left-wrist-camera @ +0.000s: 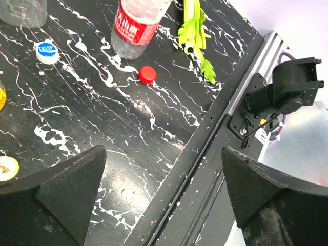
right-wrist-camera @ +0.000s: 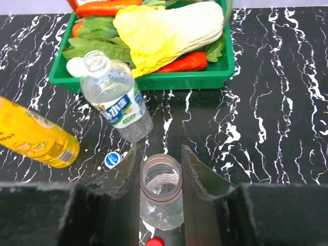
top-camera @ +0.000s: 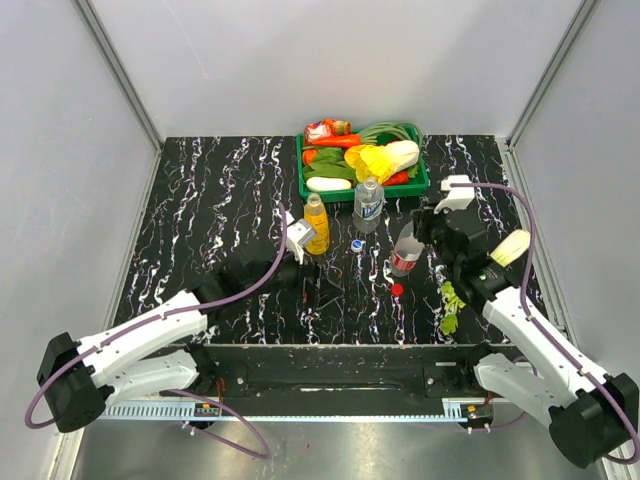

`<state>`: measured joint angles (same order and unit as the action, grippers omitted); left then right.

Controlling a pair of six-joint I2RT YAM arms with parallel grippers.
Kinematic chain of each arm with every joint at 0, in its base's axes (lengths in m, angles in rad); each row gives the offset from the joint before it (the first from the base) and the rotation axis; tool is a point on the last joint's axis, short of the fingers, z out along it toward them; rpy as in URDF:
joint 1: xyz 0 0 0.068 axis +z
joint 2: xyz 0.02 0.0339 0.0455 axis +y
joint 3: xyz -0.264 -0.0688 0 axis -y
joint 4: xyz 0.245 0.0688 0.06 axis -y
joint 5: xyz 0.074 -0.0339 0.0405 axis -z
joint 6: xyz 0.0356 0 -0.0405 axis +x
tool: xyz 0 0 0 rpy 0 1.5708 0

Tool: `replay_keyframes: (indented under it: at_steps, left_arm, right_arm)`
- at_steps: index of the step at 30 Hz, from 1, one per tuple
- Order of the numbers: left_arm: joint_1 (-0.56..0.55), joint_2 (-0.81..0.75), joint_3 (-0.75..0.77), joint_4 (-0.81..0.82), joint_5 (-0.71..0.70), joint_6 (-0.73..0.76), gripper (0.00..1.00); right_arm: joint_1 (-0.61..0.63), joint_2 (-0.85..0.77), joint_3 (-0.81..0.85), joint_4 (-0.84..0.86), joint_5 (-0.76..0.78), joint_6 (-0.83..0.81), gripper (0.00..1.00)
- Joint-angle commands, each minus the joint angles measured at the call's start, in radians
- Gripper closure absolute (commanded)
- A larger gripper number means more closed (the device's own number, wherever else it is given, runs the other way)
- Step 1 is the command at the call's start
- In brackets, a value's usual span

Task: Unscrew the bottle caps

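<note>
Three bottles stand uncapped in front of the tray: the orange juice bottle (top-camera: 316,225) (right-wrist-camera: 36,136), the clear water bottle (top-camera: 368,205) (right-wrist-camera: 117,97) and the red-label bottle (top-camera: 405,258) (left-wrist-camera: 137,25). My right gripper (top-camera: 418,236) (right-wrist-camera: 160,177) is shut on the red-label bottle's open neck (right-wrist-camera: 160,179). The red cap (top-camera: 397,289) (left-wrist-camera: 147,74) (right-wrist-camera: 155,242) lies on the table beside that bottle. Between the bottles rests the blue cap (top-camera: 357,244) (left-wrist-camera: 45,52) (right-wrist-camera: 111,159). A yellow cap (left-wrist-camera: 6,168) lies near my left finger. My left gripper (top-camera: 312,288) (left-wrist-camera: 164,169) hangs open and empty above the table.
A green tray (top-camera: 304,185) (right-wrist-camera: 154,81) of vegetables sits at the back of the table. A celery stalk (top-camera: 450,305) (left-wrist-camera: 197,38) lies near the right arm. The metal front rail (left-wrist-camera: 215,133) runs along the near edge.
</note>
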<state>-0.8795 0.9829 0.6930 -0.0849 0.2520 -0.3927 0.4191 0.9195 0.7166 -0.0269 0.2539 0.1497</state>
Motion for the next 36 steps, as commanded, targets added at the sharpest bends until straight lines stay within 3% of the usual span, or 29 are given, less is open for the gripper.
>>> replay_keyframes:
  at_steps: [1, 7, 9, 10, 11, 14, 17, 21, 29, 36]
  left_arm:
    - [0.013, -0.038, -0.004, 0.065, 0.013, -0.011, 0.01]
    - [0.025, -0.059, -0.015, 0.056, -0.002, -0.014, 0.01]
    - [0.028, -0.066, -0.021, 0.057, -0.01, -0.015, 0.01]
    - [0.03, -0.069, -0.023, 0.057, -0.014, -0.017, 0.01]
    - [0.03, -0.07, -0.024, 0.056, -0.016, -0.018, 0.01]
    - [0.031, -0.078, -0.029, 0.056, -0.017, -0.02, 0.01]
    - [0.031, -0.081, -0.035, 0.062, -0.025, -0.021, 0.01]
    - [0.033, -0.084, -0.033, 0.068, -0.02, -0.026, 0.01]
    - [0.062, -0.078, -0.024, 0.068, -0.056, -0.015, 0.01]
    - [0.158, -0.076, 0.016, 0.004, -0.146, -0.006, 0.01]
  right_arm:
    - [0.095, -0.01, -0.011, 0.047, 0.151, -0.038, 1.0]
    - [0.181, -0.027, -0.051, 0.048, 0.241, -0.042, 0.96]
    - [0.21, -0.021, -0.046, 0.044, 0.272, -0.044, 0.86]
    - [0.221, -0.021, -0.04, 0.036, 0.275, -0.045, 0.76]
    - [0.231, -0.022, -0.036, 0.033, 0.283, -0.048, 0.61]
    - [0.25, -0.028, -0.022, 0.033, 0.295, -0.052, 0.35]
    - [0.25, -0.041, 0.0, -0.008, 0.291, -0.041, 0.17]
    - [0.251, -0.083, 0.043, -0.036, 0.222, 0.01, 0.03]
    - [0.25, -0.09, 0.141, -0.096, 0.133, 0.057, 0.0]
    - [0.251, -0.041, 0.188, -0.1, 0.108, 0.079, 0.0]
